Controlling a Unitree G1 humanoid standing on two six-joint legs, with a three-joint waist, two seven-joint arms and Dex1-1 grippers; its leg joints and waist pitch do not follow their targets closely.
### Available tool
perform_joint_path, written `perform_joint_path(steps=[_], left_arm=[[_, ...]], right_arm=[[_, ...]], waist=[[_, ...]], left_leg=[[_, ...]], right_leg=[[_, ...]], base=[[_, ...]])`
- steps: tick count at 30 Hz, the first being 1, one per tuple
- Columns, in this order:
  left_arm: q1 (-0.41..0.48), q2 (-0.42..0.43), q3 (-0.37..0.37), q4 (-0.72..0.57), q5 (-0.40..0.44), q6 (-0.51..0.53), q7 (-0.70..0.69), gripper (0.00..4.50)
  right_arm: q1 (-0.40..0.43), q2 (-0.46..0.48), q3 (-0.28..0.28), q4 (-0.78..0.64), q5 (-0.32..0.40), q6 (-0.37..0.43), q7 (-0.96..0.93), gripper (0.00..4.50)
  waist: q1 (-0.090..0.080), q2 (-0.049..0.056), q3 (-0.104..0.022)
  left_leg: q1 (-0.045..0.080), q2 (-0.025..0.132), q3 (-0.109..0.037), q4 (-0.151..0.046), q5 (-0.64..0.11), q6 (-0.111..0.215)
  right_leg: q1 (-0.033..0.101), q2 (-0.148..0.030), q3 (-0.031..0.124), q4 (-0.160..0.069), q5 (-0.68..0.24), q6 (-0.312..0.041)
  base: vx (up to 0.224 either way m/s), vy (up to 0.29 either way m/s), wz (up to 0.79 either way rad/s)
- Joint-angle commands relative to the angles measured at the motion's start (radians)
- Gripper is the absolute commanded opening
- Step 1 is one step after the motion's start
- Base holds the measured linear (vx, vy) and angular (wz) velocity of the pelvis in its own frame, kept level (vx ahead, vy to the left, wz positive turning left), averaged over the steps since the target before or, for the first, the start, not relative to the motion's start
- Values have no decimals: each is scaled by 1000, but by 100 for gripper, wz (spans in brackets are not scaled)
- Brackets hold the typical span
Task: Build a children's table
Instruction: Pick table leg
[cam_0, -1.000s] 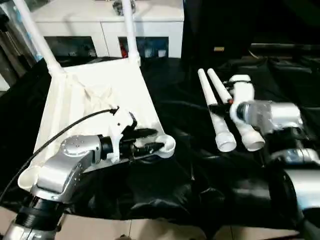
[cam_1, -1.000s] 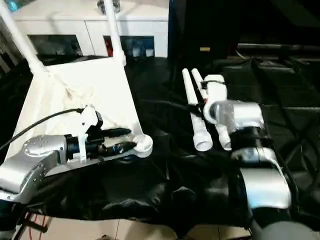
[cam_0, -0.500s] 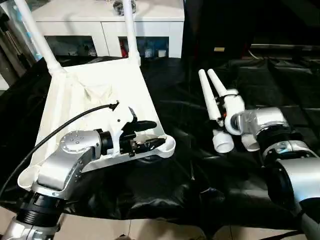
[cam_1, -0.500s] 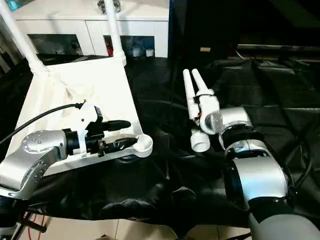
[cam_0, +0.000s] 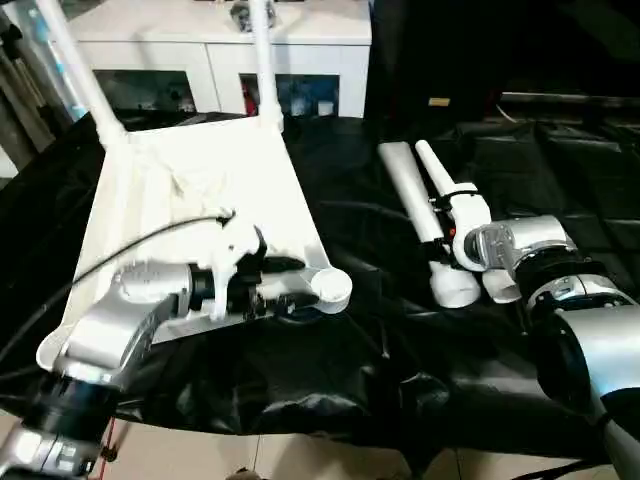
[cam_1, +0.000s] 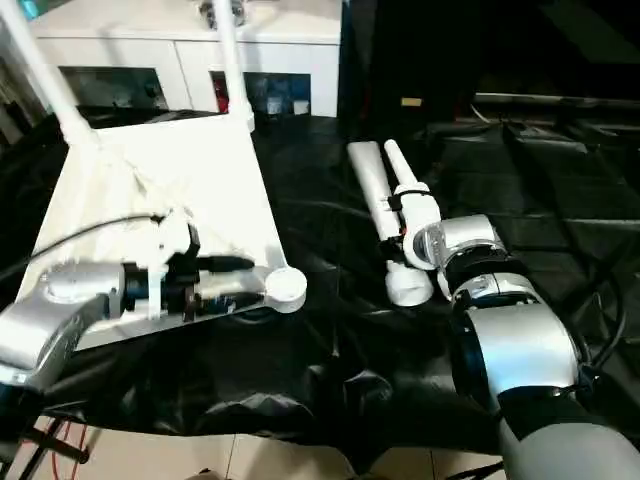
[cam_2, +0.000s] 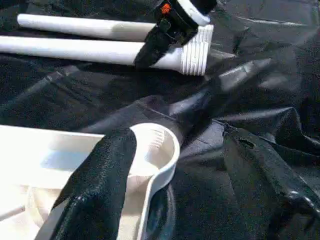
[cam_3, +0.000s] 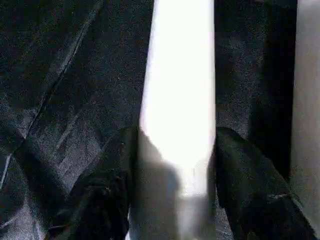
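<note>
Since a second ago my right gripper (cam_3: 172, 165) has come in over the two loose white tapered tubular legs lying side by side on the black-draped work table (cam_0: 330, 360), and its black fingers (cam_3: 107, 195) now sit on either side of one leg (cam_3: 177, 100), against it or very nearly. My left gripper (cam_2: 165, 150) has stayed at the near corner of the white plastic rectangular table top (cam_0: 200, 190), which lies underside up; one black finger (cam_2: 100, 175) is over the top beside the rounded corner socket (cam_2: 157, 142), the other lies outside the rim, so the jaws stand apart across the wall.

To do this well, I should close squarely across the leg's width, near enough to its threaded end (cam_2: 196, 47) to steer that end, and lift without rolling the neighbouring leg (cam_0: 405, 190). My left should keep the top from sliding while I bring the thread to the open socket.

Whether my right fingers already pinch the leg I cannot tell; shadow covers the contact. My right forearm hides part of the leg from the head views. Two legs already stand in the far corners, their upper ends cut off.
</note>
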Motion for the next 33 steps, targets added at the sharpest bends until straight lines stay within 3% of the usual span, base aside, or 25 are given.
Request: perform_joint_path(steps=[1, 2, 4, 6, 7, 8, 9, 10, 11, 12, 13, 14, 15, 18, 23, 24, 25, 28, 30, 33], left_arm=[[-5, 5, -9, 7, 17, -13, 5, 318], [-5, 5, -9, 7, 18, -13, 5, 318], [-7, -5, -12, 14, 19, -8, 9, 318], [-20, -26, -9, 27, 25, -4, 34, 318], [-29, -37, -6, 35, 28, -4, 50, 318], [-61, -66, 9, 69, 51, 30, 133, 318], [-61, -66, 9, 69, 51, 30, 133, 318], [-82, -89, 23, 96, 66, 33, 191, 318], [-105, -121, 50, 125, 64, 44, 249, 318], [-127, -153, 76, 149, 51, 53, 291, 318], [-153, -192, 105, 173, 30, 57, 334, 318], [-214, -285, 180, 233, -37, 39, 427, 318], [-214, -285, 180, 233, -37, 39, 427, 318], [-307, -412, 302, 337, -182, 44, 530, 318], [-370, -486, 343, 381, -286, 92, 496, 318], [-379, -501, 354, 377, -298, 109, 490, 318], [-386, -520, 376, 356, -343, 150, 468, 318], [-382, -523, 372, 350, -319, 168, 477, 318], [-381, -521, 365, 373, -296, 168, 524, 318], [-375, -511, 360, 382, -292, 180, 565, 318]], right_arm=[[-17, -4, -27, 4, 24, -5, 0, 207], [-17, -4, -28, 4, 25, -5, 0, 199], [-7, -8, -55, -5, 49, 4, -1, 191], [10, -12, -76, -22, 69, -6, 10, 188], [18, -14, -81, -31, 75, -19, 17, 187], [42, -7, -109, -77, 111, -74, 72, 187], [42, -7, -109, -77, 111, -74, 72, 186], [63, 6, -130, -120, 142, -110, 111, 186], [89, 26, -156, -173, 181, -148, 152, 186], [113, 42, -168, -223, 207, -172, 187, 186], [140, 56, -164, -283, 227, -178, 234, 186], [186, 69, -127, -388, 254, -144, 339, 186], [186, 69, -127, -388, 254, -144, 339, 186], [230, 80, -97, -501, 306, -94, 452, 186], [266, 94, -102, -634, 396, -49, 534, 186], [277, 98, -104, -662, 410, -44, 542, 186], [291, 111, -102, -688, 416, -45, 537, 186], [310, 128, -106, -723, 426, -34, 530, 185], [326, 138, -106, -757, 437, -20, 527, 185], [329, 148, -104, -767, 442, -15, 513, 185]], waist=[[4, -10, -74], [4, -12, -75], [9, -27, -75], [11, -28, -76], [16, -26, -78], [20, -12, -79], [18, -17, -75], [22, -10, -79], [26, 6, -80], [26, 6, -80], [26, -5, -83], [33, -6, -82], [35, -7, -82], [39, -8, -84], [51, -6, -84], [52, -8, -85], [53, -17, -84], [55, -17, -83], [56, -18, -79], [56, -16, -80]], left_leg=[[0, 12, 7, -57, -126, 19], [-1, 11, 7, -57, -123, 21], [-5, 11, 7, -58, -112, 28], [-5, 11, 8, -57, -105, 29], [-4, 12, 9, -55, -96, 28], [-3, 12, 7, -54, -89, 28], [-2, 12, 12, -54, -107, 34], [0, 13, 8, -52, -111, 30], [-1, 10, 6, -52, -115, 38], [-1, 10, 6, -52, -115, 38], [-3, 11, 4, -51, -117, 45], [-3, 8, 7, -47, -110, 58], [-3, 7, 8, -47, -108, 66], [-6, 5, 7, -44, -94, 78], [-6, 8, 3, -45, -86, 91], [-7, 8, 2, -45, -83, 90], [-7, 8, 5, -45, -79, 88], [-6, 10, 2, -49, -88, 85], [-3, 10, 2, -52, -96, 77], [-3, 10, 0, -53, -96, 66]], right_leg=[[60, -54, 47, -66, -211, -210], [61, -54, 47, -64, -200, -213], [65, -57, 47, -61, -197, -214], [64, -57, 48, -63, -198, -211], [63, -58, 48, -61, -185, -215], [60, -56, 49, -55, -147, -222], [57, -50, 50, -64, -140, -215], [58, -54, 50, -57, -128, -217], [62, -53, 48, -54, -105, -220], [62, -53, 48, -54, -105, -220], [68, -51, 46, -54, -73, -229], [69, -50, 46, -60, -64, -231], [69, -49, 47, -63, -63, -234], [72, -49, 44, -64, -57, -253], [70, -52, 42, -70, -93, -236], [71, -53, 41, -69, -93, -239], [70, -53, 42, -68, -99, -240], [68, -55, 40, -72, -136, -228], [66, -56, 41, -78, -186, -201], [66, -56, 42, -78, -192, -187]], base=[[0, 0, 0], [0, 0, 0], [0, 0, 0], [0, 0, 0], [0, 0, 0], [0, 0, 0], [0, 0, 0], [0, 0, 0], [0, 0, 0], [0, 0, 0], [0, 0, 0], [0, 0, 0], [0, 0, 0], [0, 0, 0], [0, 0, 0], [0, 0, 0], [0, 0, 0], [0, 0, 0], [0, 0, 0], [0, 0, 0]])
